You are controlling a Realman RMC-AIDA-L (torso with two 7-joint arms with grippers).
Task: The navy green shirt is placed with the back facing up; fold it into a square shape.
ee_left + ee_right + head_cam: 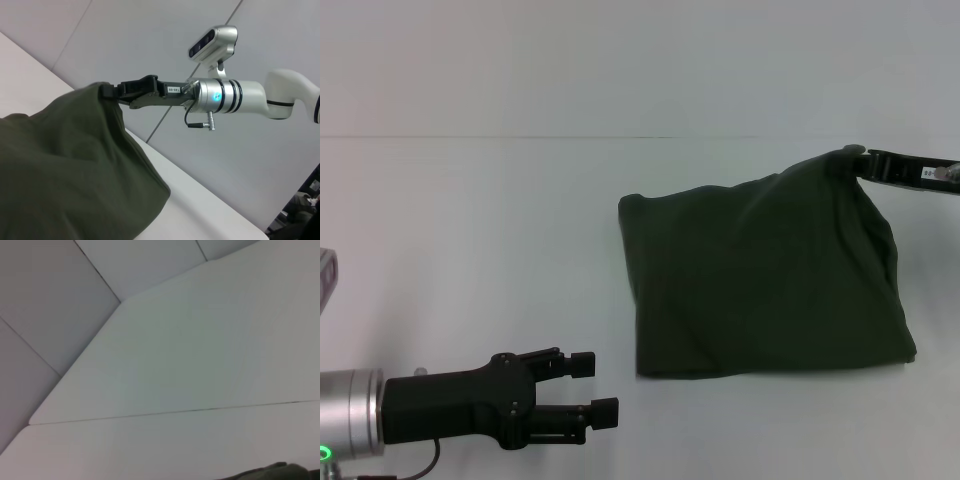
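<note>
The left gripper (595,388) lies nearest the camera, low and to the left of the shirt (760,280), its two fingers parted with nothing between them; it hangs apart from the cloth, near the shirt's near-left corner.

The shirt sits on the white table (470,250), already doubled into a rough block with its plain side up. Its left edge and near edge lie fairly straight and flat. Its far-right corner is lifted off the table into a peak.

At that peak, on the far right of the shirt, the right gripper (868,162) is closed on the shirt's corner; the left wrist view shows the pinch (111,91) with fabric draping down from it.

Risks, as I judge them: the hold is on a small bit of cloth, so a quick pull could slip it free and let the corner drop crooked. Dragging the peak across could also shift the lower layers, since nothing pins the left edge, and the block would skew out of square.

Room is generous: bare table left of the shirt and beyond it, with less space to its right.
</note>
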